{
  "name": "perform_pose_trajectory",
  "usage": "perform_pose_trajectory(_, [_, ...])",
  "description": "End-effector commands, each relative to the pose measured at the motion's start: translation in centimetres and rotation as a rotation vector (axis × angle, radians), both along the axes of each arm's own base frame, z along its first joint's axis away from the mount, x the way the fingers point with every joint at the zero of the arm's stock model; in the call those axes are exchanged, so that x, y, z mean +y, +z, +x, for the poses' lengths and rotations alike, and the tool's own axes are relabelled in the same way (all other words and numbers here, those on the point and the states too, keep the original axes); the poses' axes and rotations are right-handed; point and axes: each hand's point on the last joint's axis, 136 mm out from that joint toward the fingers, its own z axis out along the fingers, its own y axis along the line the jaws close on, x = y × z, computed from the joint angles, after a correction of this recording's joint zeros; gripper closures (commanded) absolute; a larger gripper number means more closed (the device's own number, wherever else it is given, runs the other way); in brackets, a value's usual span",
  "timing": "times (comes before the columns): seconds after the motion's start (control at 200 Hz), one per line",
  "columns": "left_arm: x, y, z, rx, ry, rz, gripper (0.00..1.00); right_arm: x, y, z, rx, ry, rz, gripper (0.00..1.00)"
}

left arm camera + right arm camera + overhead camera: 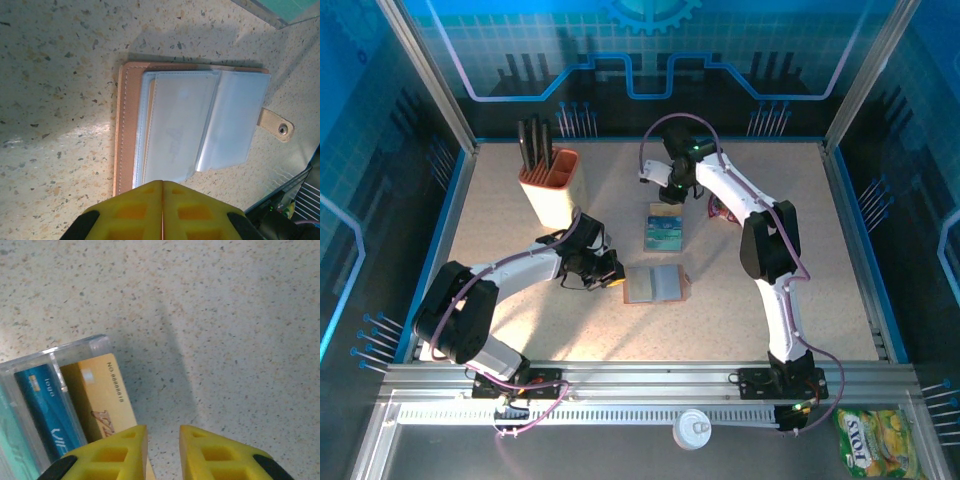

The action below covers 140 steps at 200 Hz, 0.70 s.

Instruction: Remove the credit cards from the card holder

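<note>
Open card holder [656, 284] mid-table, left hand [613, 277] at its left edge, credit cards [664, 230] just beyond

Speckled table [800, 250] with an open card holder [655, 284], a clear case [665, 228] and a knife block [550, 185].

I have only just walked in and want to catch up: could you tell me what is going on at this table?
The left gripper is shut at the near edge of the open card holder, whose clear sleeves look empty. The right gripper, jaws slightly apart and holding nothing, hovers over the yellow-tan card. That card lies next to a blue card at a clear plastic case. The cards appear to be out already.
</note>
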Motion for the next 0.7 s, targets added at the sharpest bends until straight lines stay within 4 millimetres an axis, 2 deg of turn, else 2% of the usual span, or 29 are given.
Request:
perform_pose_trajectory(0.0, [0.6, -0.4, -0.6, 0.014, 0.001, 0.017, 0.92, -0.6, 0.4, 1.3, -0.04, -0.05, 0.012, 0.73])
perform_pose_trajectory(0.225, [0.7, -0.6, -0.7, 0.017, 0.001, 0.018, 0.92, -0.6, -1.8, 1.6, -0.017, -0.055, -0.006, 0.68])
perform_pose_trajectory(0.42, [0.7, -0.7, -0.8, 0.02, 0.004, 0.017, 0.91, -0.4, -3.5, 1.0, 0.028, -0.054, 0.002, 0.67])
perform_pose_trajectory(0.58, [0.7, -0.7, -0.8, 0.02, 0.006, 0.015, 0.91, -0.5, -3.8, 0.5, 0.043, -0.054, -0.001, 0.67])
perform_pose_trajectory(0.695, [0.7, -0.7, -0.8, 0.019, 0.007, 0.012, 0.91, -0.6, -2.7, 0.7, 0.018, -0.061, -0.001, 0.66])
